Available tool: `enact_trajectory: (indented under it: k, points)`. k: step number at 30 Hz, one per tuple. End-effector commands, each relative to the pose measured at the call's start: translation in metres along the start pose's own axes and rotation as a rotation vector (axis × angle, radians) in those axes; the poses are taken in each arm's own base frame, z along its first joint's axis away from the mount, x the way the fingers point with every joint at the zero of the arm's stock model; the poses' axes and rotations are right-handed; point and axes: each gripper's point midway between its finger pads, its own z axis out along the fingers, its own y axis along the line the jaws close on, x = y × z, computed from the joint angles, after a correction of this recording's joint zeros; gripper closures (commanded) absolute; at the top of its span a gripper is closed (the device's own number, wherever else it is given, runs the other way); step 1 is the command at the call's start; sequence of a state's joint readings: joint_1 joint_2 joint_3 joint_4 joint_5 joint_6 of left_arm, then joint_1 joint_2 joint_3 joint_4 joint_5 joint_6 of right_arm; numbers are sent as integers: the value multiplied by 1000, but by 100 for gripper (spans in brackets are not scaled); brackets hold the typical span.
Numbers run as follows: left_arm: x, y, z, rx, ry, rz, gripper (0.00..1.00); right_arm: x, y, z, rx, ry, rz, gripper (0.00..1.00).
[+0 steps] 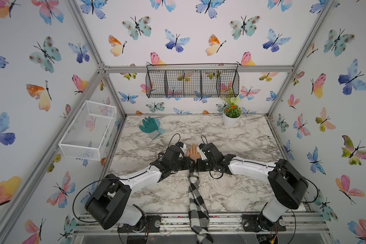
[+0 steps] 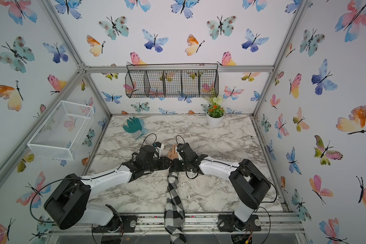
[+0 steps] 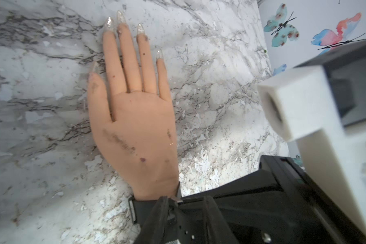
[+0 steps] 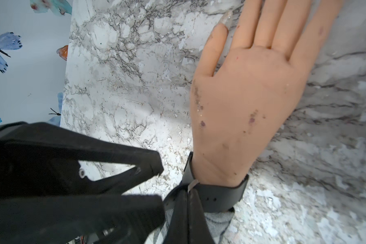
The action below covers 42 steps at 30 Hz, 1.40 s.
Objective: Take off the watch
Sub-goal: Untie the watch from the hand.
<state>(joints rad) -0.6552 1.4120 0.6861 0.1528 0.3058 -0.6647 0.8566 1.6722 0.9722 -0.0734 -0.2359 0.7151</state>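
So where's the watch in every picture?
Left wrist view: watch strapped round the wrist behind the mannequin hand.
Right wrist view: watch on that same wrist, strap holes showing.
A top view: hidden between mannequin hand and checked sleeve.
A top view: hidden likewise, below the mannequin hand.
Shared landmark: the mannequin hand.

Watch (image 4: 220,198) blk – hand (image 3: 135,126) tan – sleeve (image 1: 197,207) blk/wht check; table (image 1: 230,190) gry-wht marble; glove (image 1: 150,125) teal.
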Motion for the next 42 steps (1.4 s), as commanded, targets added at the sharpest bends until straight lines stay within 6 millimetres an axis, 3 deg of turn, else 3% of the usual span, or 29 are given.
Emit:
enact_trajectory:
  k: [1, 8, 14, 26, 31, 39, 40, 42]
  points:
    - [2, -5, -5, 23, 0, -2, 68, -1, 4, 0, -27, -4, 3, 98]
    - [6, 8, -12, -41, -19, -6, 68, -7, 2, -5, -23, -28, 18, 98]
    - [5, 40, -24, -178, -66, -56, 67, -4, -5, -6, -92, -30, 103, 98]
    - [34, 64, -8, -206, 31, -76, 69, 15, -40, -8, -92, -43, 211, 98]
    - [35, 59, 5, -178, 68, -71, 69, 10, -39, -13, -96, -63, 211, 98]
    - [11, 23, 18, -94, 45, -29, 69, 8, -35, -14, -114, -64, 208, 97]
    - [9, 18, 19, -84, 44, -24, 69, 7, -34, -15, -114, -66, 207, 91]
    - [8, 7, 22, -58, 48, -8, 69, 5, -34, -18, -111, -78, 201, 69]
